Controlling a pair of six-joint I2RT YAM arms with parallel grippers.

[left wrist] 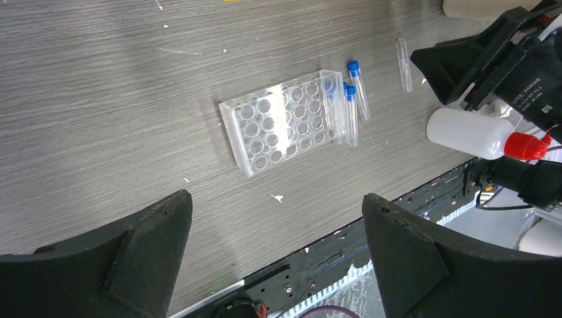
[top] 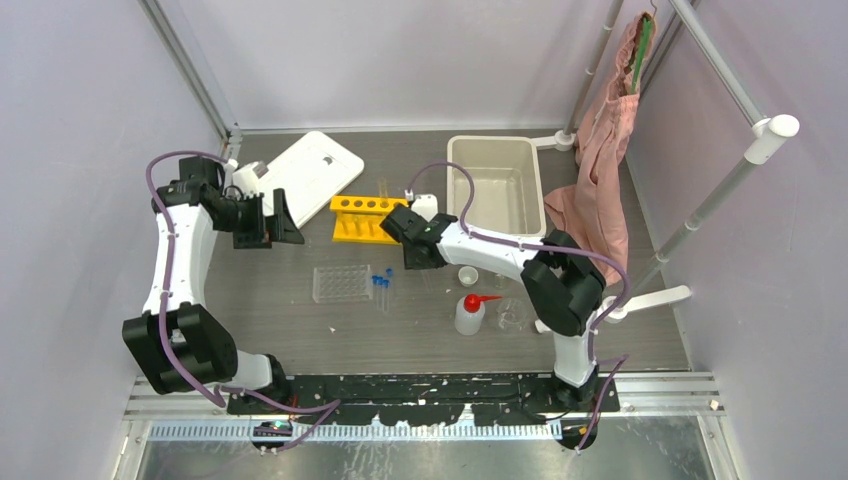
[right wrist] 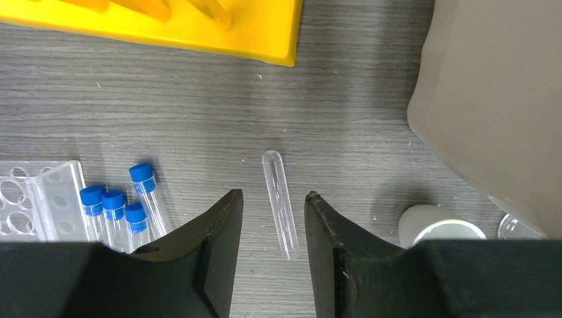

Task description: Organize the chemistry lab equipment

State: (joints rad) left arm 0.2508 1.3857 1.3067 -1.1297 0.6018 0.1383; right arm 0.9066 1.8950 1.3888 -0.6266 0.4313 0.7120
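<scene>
Roughly, the task was judged barely started. The clear tray (left wrist: 278, 126) was seen mid-surface with its round holes empty. Four blue-capped vials (right wrist: 142, 192) were laid flat just beside the tray's right side, none slotted in. One clear glass tube (right wrist: 281, 205) was laid flat on the surface between the vials and the tiny white cup (right wrist: 437, 228). The yellow rack (top: 365, 218) was placed toward the far edge; a clear tube stood in its right-end hole. The white squeeze bottle (top: 470, 312) was stood toward the near edge, right of centre, with a small glass beaker (top: 512, 316) just beside it. A beige bin (top: 490, 140) was set in the far right corner, nothing seen inside it. So sorting of the vials, tube, cup, bottle and beaker was judged left to do.

The right claw (right wrist: 272, 199) was held narrowly open, astride the tube and gripping nothing; contact could not be told. The left claw (left wrist: 275, 205) was spread wide and empty near the left edge.

Materials: the tube was thin, smooth, round-ended glass, likely to roll. The vials were slim, with ribbed plastic caps. The tray was rigid clear plastic, the rack glossy moulded plastic, the bottle soft matte plastic with a red spout. The surface was grey wood-grain with white flecks.
</scene>
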